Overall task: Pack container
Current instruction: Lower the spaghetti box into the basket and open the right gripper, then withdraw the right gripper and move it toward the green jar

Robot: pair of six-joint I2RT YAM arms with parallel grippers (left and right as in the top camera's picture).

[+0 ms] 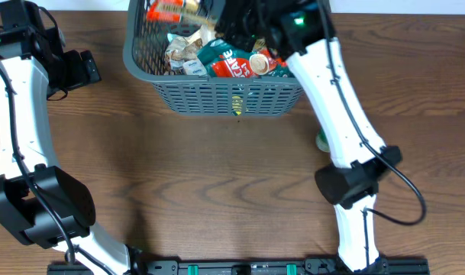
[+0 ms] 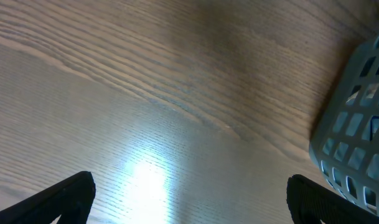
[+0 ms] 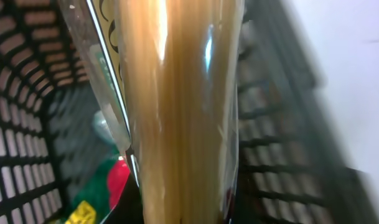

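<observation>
So the dark gray mesh basket (image 1: 217, 99) is sitting at the far edge of the wooden table (image 1: 217, 176), around the middle, and it's looking pretty full already. There's the orange end of a spaghetti pack (image 1: 165, 11) held up over the back left corner and some crumpled pale wrappers (image 1: 182, 50) in front of it. A teal-green bag (image 1: 213, 52) is lying there with white lettering on a red panel, and a round tan coffee cup is printed just right of that. The right arm is reaching over the basket's far right corner, with the right gripper (image 1: 238, 29) up above it. Its wrist cam is basically filled by that clear pack of spaghetti (image 3: 177, 112), held right in front of the lens, with the lattice walls showing on both sides and something red and green lower down. The fingers are most likely clamping that pack. The left gripper (image 2: 189, 202) is hanging over bare table well left of the basket, its fingertips (image 2: 71, 196) spread wide apart with nothing between them, and the basket's rounded corner is peeking in at the right of that view. A small green thing (image 1: 321, 141) is also sitting on the table, mostly hidden behind the right arm, too covered to say what it is.
</observation>
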